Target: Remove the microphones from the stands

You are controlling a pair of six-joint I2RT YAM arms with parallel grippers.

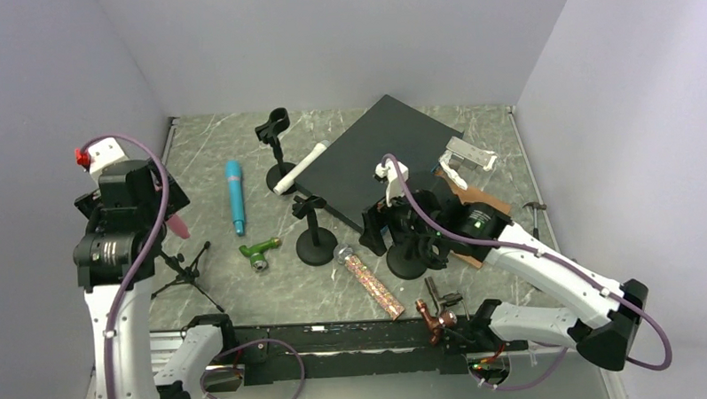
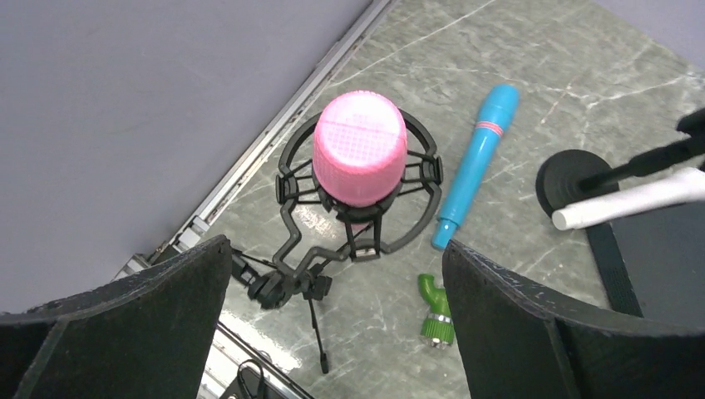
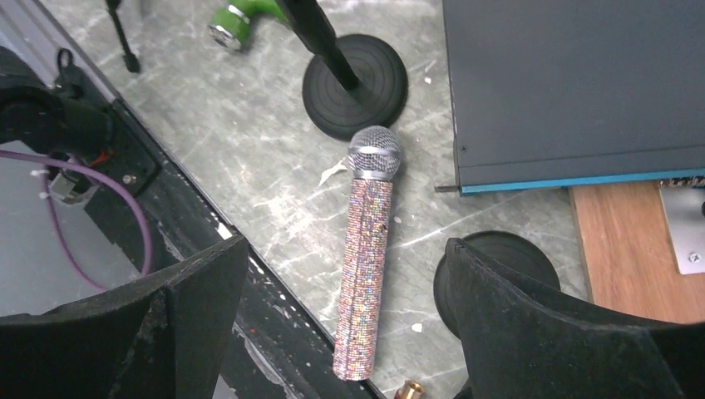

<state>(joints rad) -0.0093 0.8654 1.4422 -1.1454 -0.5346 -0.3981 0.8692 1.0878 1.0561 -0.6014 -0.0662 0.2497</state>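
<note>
A pink microphone [image 2: 359, 158] sits upright in a black ring-shaped shock mount [image 2: 291, 179] on a small tripod stand [image 2: 287, 287], near the left wall [image 1: 179, 226]. My left gripper [image 2: 337, 332] hovers above it, open, with nothing between its fingers [image 2: 125, 324]. On the right, my right gripper [image 3: 345, 283] is open above a glitter-covered microphone [image 3: 366, 266] that lies flat on the table [image 1: 371, 281], apart from both pads.
A blue microphone [image 1: 235, 196] and a white one [image 1: 300, 168] lie loose. Two empty clip stands [image 1: 315, 229] [image 1: 277, 153], a round black base [image 3: 507, 262], a green fitting [image 1: 259, 252], a copper fitting [image 1: 434, 319] and a black board [image 1: 380, 163] surround them.
</note>
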